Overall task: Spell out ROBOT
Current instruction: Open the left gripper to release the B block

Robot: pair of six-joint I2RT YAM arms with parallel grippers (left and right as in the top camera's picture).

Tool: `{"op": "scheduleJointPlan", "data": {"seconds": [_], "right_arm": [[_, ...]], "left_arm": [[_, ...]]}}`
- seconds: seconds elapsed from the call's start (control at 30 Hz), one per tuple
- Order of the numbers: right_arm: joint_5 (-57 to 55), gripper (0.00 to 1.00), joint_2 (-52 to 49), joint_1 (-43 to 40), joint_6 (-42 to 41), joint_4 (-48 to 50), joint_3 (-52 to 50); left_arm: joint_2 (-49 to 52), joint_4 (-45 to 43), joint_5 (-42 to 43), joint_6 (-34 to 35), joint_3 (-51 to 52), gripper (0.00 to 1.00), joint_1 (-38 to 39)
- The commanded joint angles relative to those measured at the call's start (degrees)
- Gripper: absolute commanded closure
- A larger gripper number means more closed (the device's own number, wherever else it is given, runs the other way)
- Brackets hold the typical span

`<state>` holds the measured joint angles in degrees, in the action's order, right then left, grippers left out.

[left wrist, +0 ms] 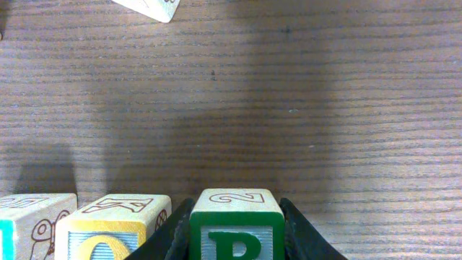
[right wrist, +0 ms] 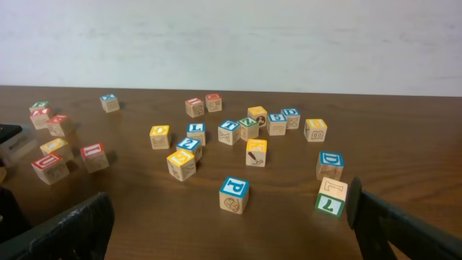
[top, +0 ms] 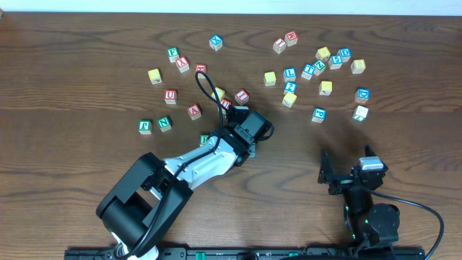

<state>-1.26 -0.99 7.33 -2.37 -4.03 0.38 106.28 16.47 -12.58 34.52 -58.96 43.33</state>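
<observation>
Roughly midway through the word, by the look of it. The left tool is clenched on a green-framed cube, a finger pressed to each flank, level with its neighbours at the right end of a short row on the worktop. Its letter is cut off by the frame edge; by its place it should be the B. Just beside it on the left sits the yellow-framed O cube, then a third cube, letter out of view, likely the R. That leaves the second O and the T, neither readable among the scattered cubes. The left arm reaches low over mid-worktop, wrist bent down. The right tool hangs released, jaws wide, near its base.
</observation>
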Motion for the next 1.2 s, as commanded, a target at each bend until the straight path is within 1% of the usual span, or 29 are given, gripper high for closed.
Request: {"op": "scheduleJointPlan", "data": {"seconds": [0.0, 0.27, 0.63, 0.9, 0.93, 1.0, 1.07, 1.13, 1.17], "right_arm": [[-0.1, 0.01, 0.3, -0.5, -0.4, -0.2, -0.1], [-0.1, 0.01, 0.3, -0.5, -0.4, -0.2, -0.1], [-0.1, 0.01, 0.3, -0.5, -0.4, -0.2, -0.1], [-0.1, 0.01, 0.3, -0.5, -0.4, -0.2, -0.1], [-0.1, 0.01, 0.3, -0.5, -0.4, -0.2, -0.1], [-0.1, 0.01, 0.3, -0.5, -0.4, -0.2, -0.1], [-0.1, 0.01, 0.3, -0.5, -0.4, -0.2, -0.1], [-0.1, 0.01, 0.3, -0.5, -0.4, -0.2, -0.1], [-0.1, 0.01, 0.3, -0.5, -0.4, -0.2, -0.1]], "left_arm": [[1.2, 0.9, 1.5, 0.3, 0.3, 0.93, 0.2], [1.2, 1.4, 3.0, 0.3, 0.3, 0.93, 0.2], [1.2, 1.4, 2.9, 0.3, 0.3, 0.92, 0.1], [1.2, 1.4, 2.9, 0.3, 0.3, 0.83, 0.1], [1.2, 1.4, 2.9, 0.3, 0.3, 0.76, 0.1], [1.2, 1.4, 2.9, 0.3, 0.3, 0.75, 0.1], [1.2, 1.4, 2.9, 0.3, 0.3, 0.67, 0.1], [1.2, 1.4, 2.9, 0.3, 0.3, 0.66, 0.1], [1.2, 1.4, 2.9, 0.3, 0.3, 0.62, 0.1]]}}
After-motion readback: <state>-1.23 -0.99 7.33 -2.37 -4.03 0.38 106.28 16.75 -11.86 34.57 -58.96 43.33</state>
